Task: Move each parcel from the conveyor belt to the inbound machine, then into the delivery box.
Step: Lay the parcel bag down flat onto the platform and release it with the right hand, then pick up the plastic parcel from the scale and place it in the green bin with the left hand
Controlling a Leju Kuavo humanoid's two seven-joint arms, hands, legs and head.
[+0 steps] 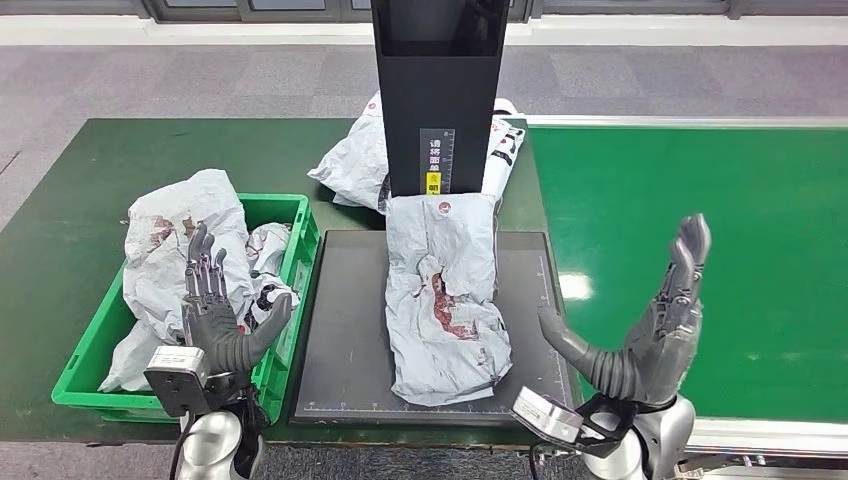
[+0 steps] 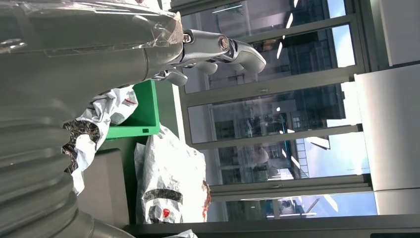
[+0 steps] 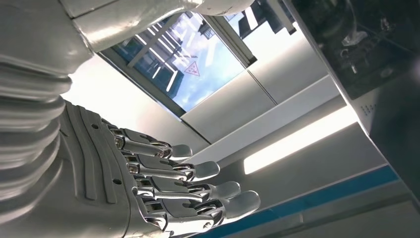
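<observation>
A crumpled grey parcel lies on the dark platform of the inbound machine, under its black column. Another grey parcel sits behind the column on the table. The green delivery box at the left holds several grey parcels. My left hand is raised open in front of the box, holding nothing. My right hand is raised open to the right of the platform, over the edge of the green conveyor belt. In the right wrist view my right hand has its fingers stretched out and empty.
The dark green table carries the box and the machine. Grey floor lies beyond the table. The left wrist view shows the green box, a grey parcel and large windows behind.
</observation>
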